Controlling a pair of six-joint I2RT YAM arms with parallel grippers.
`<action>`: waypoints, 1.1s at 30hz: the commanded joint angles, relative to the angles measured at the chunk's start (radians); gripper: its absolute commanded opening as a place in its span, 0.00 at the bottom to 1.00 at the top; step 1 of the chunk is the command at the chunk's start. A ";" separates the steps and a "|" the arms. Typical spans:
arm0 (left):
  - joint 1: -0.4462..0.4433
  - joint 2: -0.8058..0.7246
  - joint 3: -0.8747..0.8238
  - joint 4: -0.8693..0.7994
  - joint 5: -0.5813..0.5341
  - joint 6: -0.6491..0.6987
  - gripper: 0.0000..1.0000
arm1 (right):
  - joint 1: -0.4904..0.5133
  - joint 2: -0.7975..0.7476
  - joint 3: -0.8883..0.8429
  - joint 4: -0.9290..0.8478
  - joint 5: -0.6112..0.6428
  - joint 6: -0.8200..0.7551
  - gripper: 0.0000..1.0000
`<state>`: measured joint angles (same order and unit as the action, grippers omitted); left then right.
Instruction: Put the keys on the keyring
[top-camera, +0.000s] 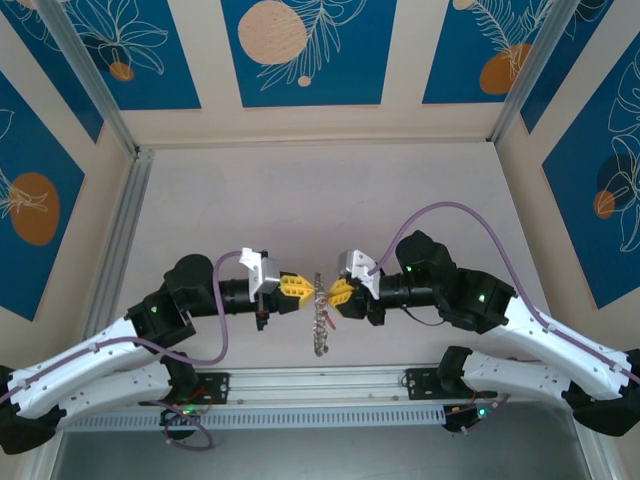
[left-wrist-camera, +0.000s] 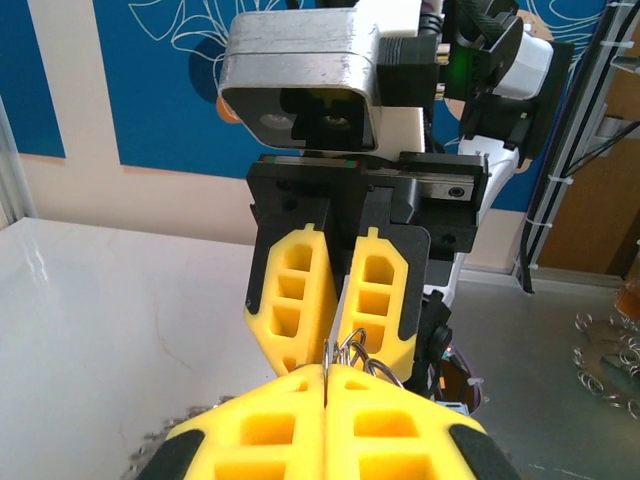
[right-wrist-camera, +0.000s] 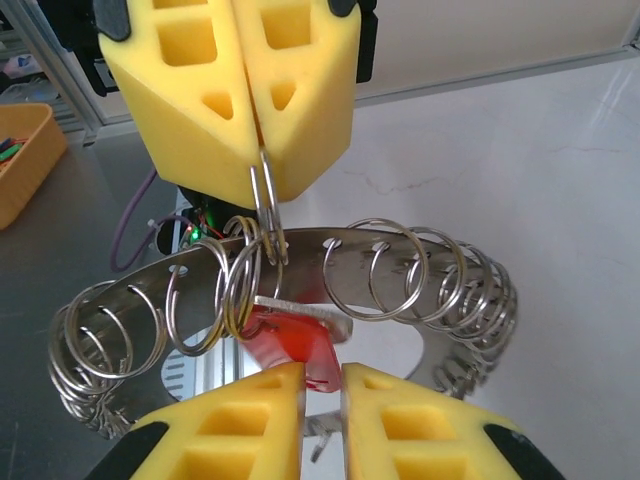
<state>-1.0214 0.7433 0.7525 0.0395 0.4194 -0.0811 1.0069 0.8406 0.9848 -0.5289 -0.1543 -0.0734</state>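
Note:
The keyring (right-wrist-camera: 306, 251) is a flat silvery hoop with punched holes, threaded all round with small split rings. It hangs between both grippers above the table's near edge, a short dangling bunch (top-camera: 320, 325) in the top view. My left gripper (right-wrist-camera: 262, 145) (top-camera: 312, 288) is shut on one small split ring (right-wrist-camera: 266, 200) at the hoop's top; the same rings (left-wrist-camera: 360, 350) poke above its tips in the left wrist view. A key with a red head (right-wrist-camera: 297, 342) hangs from the hoop. My right gripper (right-wrist-camera: 322, 372) (top-camera: 328, 292) has its jaws slightly apart, not yet closed on that red head.
The white table (top-camera: 320, 200) stretches away behind the grippers, inside an aluminium frame (top-camera: 125, 230). A metal rail (top-camera: 320, 385) runs along the near edge. A yellow basket (right-wrist-camera: 20, 150) sits off to one side. Another cluster of metal rings (left-wrist-camera: 605, 360) lies on the steel surface.

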 joint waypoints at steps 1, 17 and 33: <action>-0.005 -0.007 0.005 0.069 0.040 -0.018 0.00 | -0.004 -0.015 -0.005 0.040 -0.058 0.012 0.20; -0.005 0.032 0.028 0.074 0.072 -0.020 0.00 | -0.012 -0.075 -0.051 0.161 -0.120 0.016 0.24; -0.005 0.033 0.023 0.118 0.084 -0.047 0.00 | -0.007 -0.069 -0.080 0.156 -0.113 0.040 0.16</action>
<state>-1.0214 0.7822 0.7525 0.0517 0.4690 -0.1070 0.9943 0.7795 0.9264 -0.3843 -0.2600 -0.0540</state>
